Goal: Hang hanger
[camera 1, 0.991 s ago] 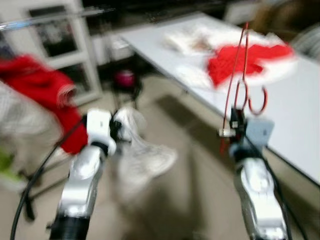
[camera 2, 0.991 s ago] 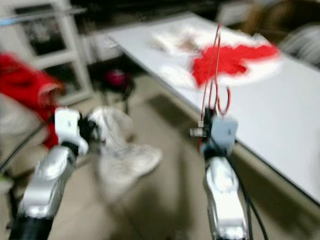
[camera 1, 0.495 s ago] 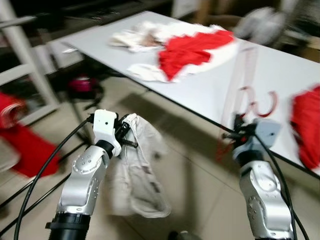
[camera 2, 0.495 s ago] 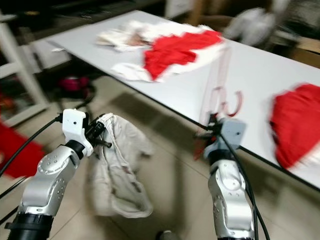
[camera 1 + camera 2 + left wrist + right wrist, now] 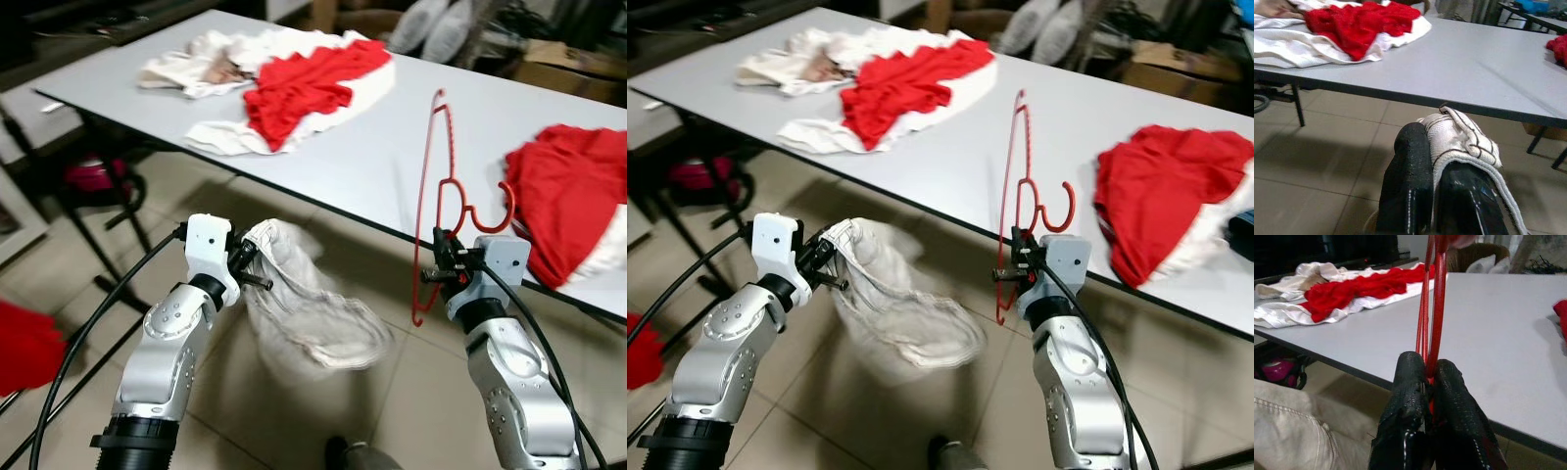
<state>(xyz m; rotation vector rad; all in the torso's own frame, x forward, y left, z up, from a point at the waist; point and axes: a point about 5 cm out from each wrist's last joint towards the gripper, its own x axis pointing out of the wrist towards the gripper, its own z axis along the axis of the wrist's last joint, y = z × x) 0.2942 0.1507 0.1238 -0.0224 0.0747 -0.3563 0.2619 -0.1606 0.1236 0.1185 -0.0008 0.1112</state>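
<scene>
right gripper (image 5: 440, 266) is clamped on the red hanger (image 5: 428, 196), fingers pinched tight on its wire near the lower end, w/ the hook curling out to the right just above the wrist and the long frame standing up nearly vertical. in the right wrist view the two black fingers (image 5: 1410, 396) meet on the red wire w/ no gap. left gripper (image 5: 247, 266) is closed on a bunched edge of a whitish garment (image 5: 313, 318), which droops down and to the right over the tiled floor (image 5: 78, 264); left wrist view shows the cloth (image 5: 1462, 139) squeezed betw both fingers.

both items are held up in front of the robot, near side of the grey table (image 5: 392, 147), roughly level w/ its edge. on the table: a red and white pile of clothes (image 5: 294, 88) at far left, another red garment (image 5: 563, 196) at right. hanger and whitish garment are apart, not touching, hanger to the right.

progress, as i judge it: pick-up part done, hanger in hand, garment in hand. garment isn't on the hanger yet, and no rail or rod to hang on can be seen here. so what's left looks like most of it: get cloth onto hanger (if that's meant), find a rail, hook it on. early to mid stage, approx.
</scene>
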